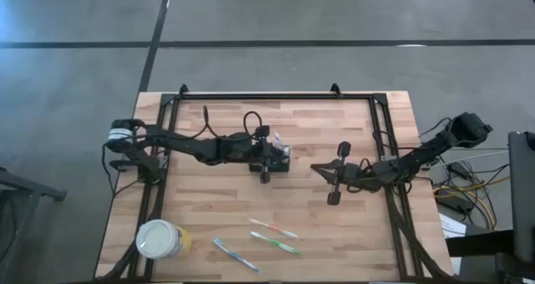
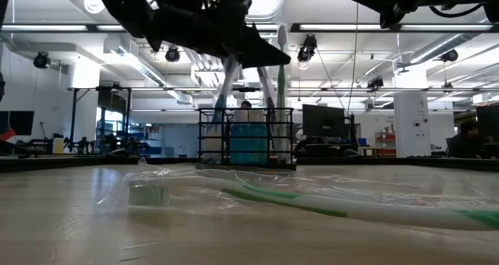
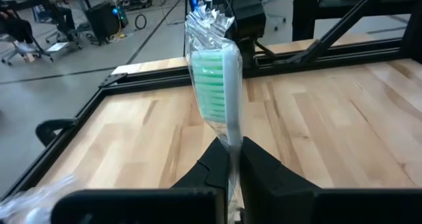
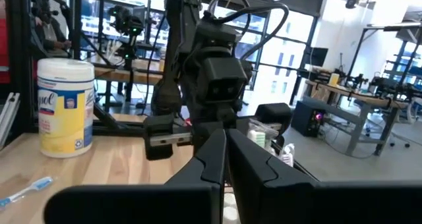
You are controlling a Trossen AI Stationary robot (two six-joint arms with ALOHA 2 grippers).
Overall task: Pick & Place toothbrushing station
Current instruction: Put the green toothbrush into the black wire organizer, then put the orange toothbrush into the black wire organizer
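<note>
High view puts the caddy (image 1: 276, 157) mid-table, directly under the left gripper (image 1: 266, 154), whose fingers pinch a wrapped green toothbrush (image 3: 221, 85) upright. This looks like the loading step: next, lower the brush into a compartment and let go. The right gripper (image 1: 334, 174), pressed together and empty, waits just beside the caddy (three brushes (image 1: 274, 229) lie near the cup (image 1: 162, 239)).

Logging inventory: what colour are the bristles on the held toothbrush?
Green bristles; left wrist view shows them best.
</note>
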